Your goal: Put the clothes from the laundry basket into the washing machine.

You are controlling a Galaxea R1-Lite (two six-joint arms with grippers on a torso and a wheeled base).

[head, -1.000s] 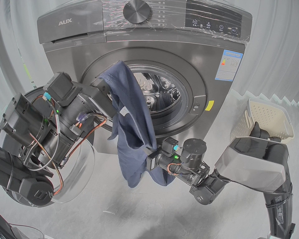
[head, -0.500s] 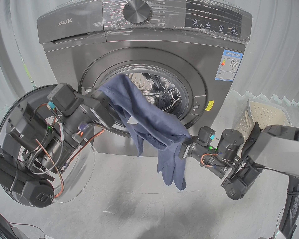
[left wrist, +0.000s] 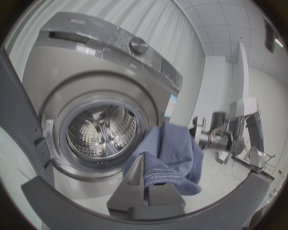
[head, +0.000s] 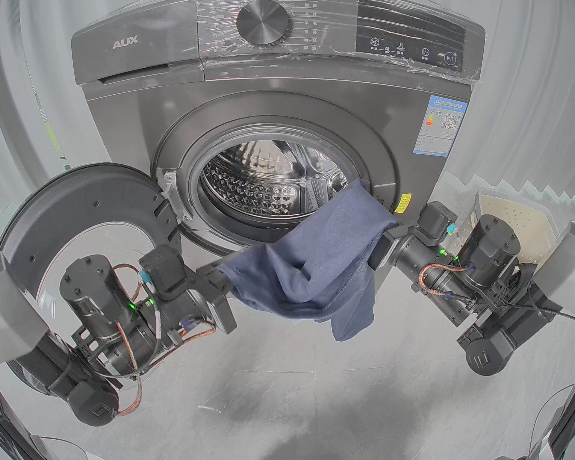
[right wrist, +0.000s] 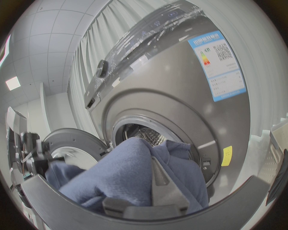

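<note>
Both grippers had the cloth [head: 311,263], one end each. Left gripper [head: 220,277] sat low, in front of the washer [head: 138,114] and below the left part of the port, with its fingers pinched nearly closed on a hemmed edge of the navy fabric; the left wrist view showed the fold clamped between the two fingers. Right gripper [head: 383,244] was higher, by the right side of the port ring just beside the yellow sticker [head: 403,202], with its fingers closed onto the other end; in the right wrist view fabric bunched over and around one finger. The cloth hung stretched between them, slanting up from left to right, slack and folded in the middle, with a tail drooping below the right half, off the floor [head: 269,389]. It was outside the drum [head: 257,179], across the lower right of the opening; from the head view its top corner overlapped the port rim. Whether it touched the rim, couldn't tell. Door [head: 78,203] stood fully open on the robot's left, behind the left arm. Basket [head: 527,221], cream and perforated, stood on the floor to the right of the washer, behind the right arm, well apart from the cloth. The washer's panel carried a dial [head: 262,21] and plastic film, with a blue label [head: 440,126] on the front at upper right.
</note>
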